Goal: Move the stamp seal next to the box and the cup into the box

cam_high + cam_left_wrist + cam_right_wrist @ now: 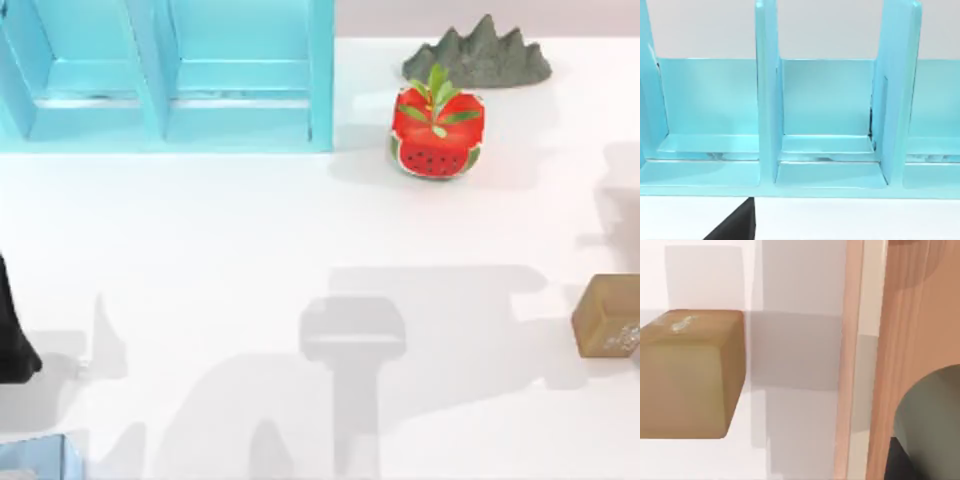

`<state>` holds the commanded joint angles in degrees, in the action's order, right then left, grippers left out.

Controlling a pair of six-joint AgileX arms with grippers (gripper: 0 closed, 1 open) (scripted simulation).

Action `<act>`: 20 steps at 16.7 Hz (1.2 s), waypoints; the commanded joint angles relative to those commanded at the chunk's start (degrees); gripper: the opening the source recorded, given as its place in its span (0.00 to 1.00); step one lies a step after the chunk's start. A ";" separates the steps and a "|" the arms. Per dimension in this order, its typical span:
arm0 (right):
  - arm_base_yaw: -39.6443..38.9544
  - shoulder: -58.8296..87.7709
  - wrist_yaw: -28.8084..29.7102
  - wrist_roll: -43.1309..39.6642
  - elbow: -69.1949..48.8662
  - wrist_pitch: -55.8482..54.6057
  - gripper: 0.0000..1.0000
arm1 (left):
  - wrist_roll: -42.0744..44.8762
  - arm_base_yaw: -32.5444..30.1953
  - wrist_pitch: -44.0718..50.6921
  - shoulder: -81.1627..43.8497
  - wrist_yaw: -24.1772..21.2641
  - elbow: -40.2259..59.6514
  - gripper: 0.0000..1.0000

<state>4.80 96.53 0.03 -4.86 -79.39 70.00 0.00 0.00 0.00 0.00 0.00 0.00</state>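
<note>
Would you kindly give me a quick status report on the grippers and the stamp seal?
Left arm at table's left edge, facing the blue shelf. Stamp seal on table at right edge, not gripped. Olive-grey cup beside a wooden box wall.

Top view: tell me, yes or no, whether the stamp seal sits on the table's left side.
No. The stamp seal lies at the table's right edge, well below the watermelon-patterned pot.

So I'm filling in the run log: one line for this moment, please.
stamp seal: on table, top view's right edge | cup: beside wooden wall | blue shelf: far left | watermelon pot: untouched
</note>
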 joint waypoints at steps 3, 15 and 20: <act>11.03 -6.50 -1.85 -10.98 8.07 -1.23 0.00 | 0.00 0.00 0.00 0.00 0.00 0.00 1.00; 26.36 -15.03 -4.40 -26.06 18.73 -2.62 0.00 | 0.00 0.00 0.00 0.00 0.00 0.00 1.00; 26.65 -13.42 -4.46 -26.36 22.32 -7.77 0.00 | 0.00 0.00 0.00 0.00 0.00 0.00 1.00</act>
<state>31.45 83.10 -4.43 -31.22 -57.07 62.23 0.00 0.00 0.00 0.00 0.00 0.00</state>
